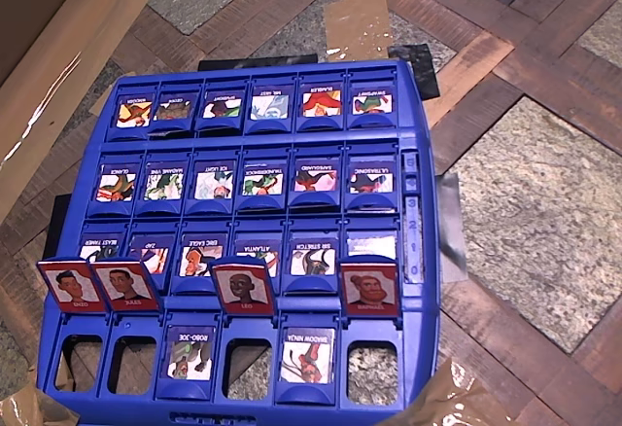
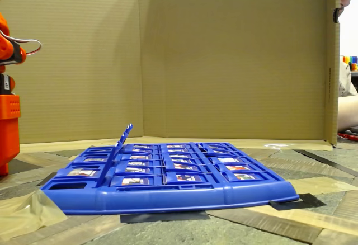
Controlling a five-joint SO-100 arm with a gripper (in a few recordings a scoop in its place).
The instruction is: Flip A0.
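A blue game board [image 1: 418, 251] lies flat on the table, with rows of hinged tiles. In its nearest row, several red-framed portrait tiles stand raised. The leftmost one, A0 [image 1: 70, 285], shows a dark-haired man on its red face; its name is too small to read. Beside it stand another dark-haired portrait [image 1: 124, 286], LEO [image 1: 241, 287] and a fourth one [image 1: 369, 290]. In the fixed view the raised tiles [image 2: 124, 136] line up edge-on, leaning back. Part of the orange arm [image 2: 8, 122] stands at that view's left edge, well away from the board.
ROBO-JOE [image 1: 190, 353] and another cartoon tile [image 1: 307, 356] lie flat in the nearest row. Cardboard walls [image 2: 224, 60] close off the back and one side. Tape patches [image 1: 358, 25] hold the board [image 2: 168, 192] down. A person [image 2: 348, 94] sits behind the cardboard's right edge.
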